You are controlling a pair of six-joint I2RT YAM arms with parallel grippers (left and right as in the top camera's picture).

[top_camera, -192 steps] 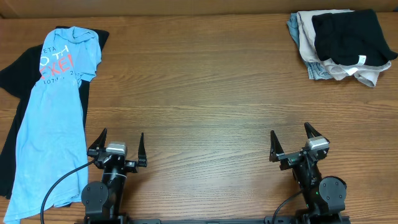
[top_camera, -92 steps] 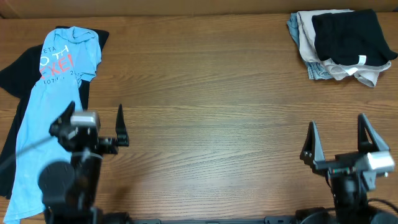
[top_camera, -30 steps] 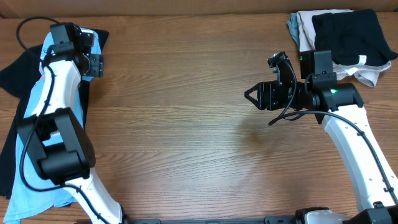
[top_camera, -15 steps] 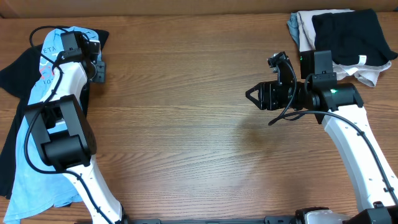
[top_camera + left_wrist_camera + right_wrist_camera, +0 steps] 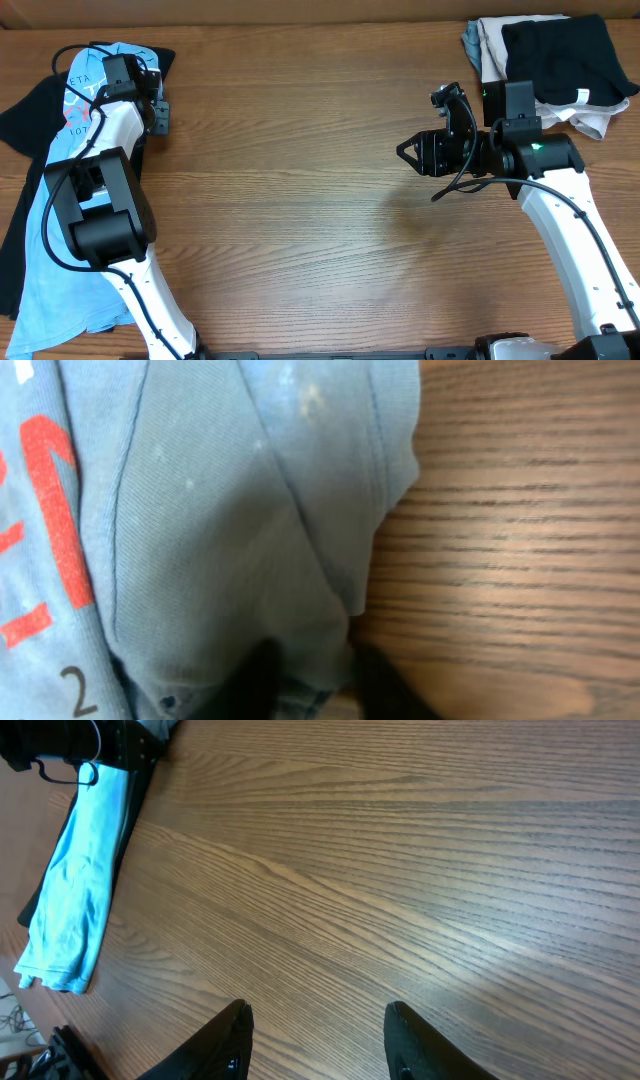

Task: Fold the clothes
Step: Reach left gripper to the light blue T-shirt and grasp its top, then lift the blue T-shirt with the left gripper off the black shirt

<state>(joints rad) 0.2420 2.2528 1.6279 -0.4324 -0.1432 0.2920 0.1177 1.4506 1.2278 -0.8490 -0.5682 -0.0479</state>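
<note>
The clothes, a light blue T-shirt [image 5: 85,190] with red and white lettering, lie lengthwise at the table's left. My left gripper [image 5: 157,108] is down at the shirt's upper right edge. In the left wrist view the blue cloth [image 5: 200,510] fills the left part of the frame. That gripper [image 5: 320,685] has its jaws a narrow gap apart, one finger on the cloth and the other on the wood beside the hem. My right gripper [image 5: 405,152] hangs open over bare wood at right centre, nothing between its fingertips [image 5: 315,1040]. The right wrist view shows the shirt [image 5: 75,910] far off.
A black garment [image 5: 25,110] lies under and beside the T-shirt. A pile of folded clothes [image 5: 545,65], black on top, sits at the back right corner, behind the right arm. Brown wooden table [image 5: 300,230] stretches between the two arms.
My left gripper has settled onto the shirt's right edge and its jaws have narrowed around the hem. The right arm has stayed put, its jaws slightly narrower.
</note>
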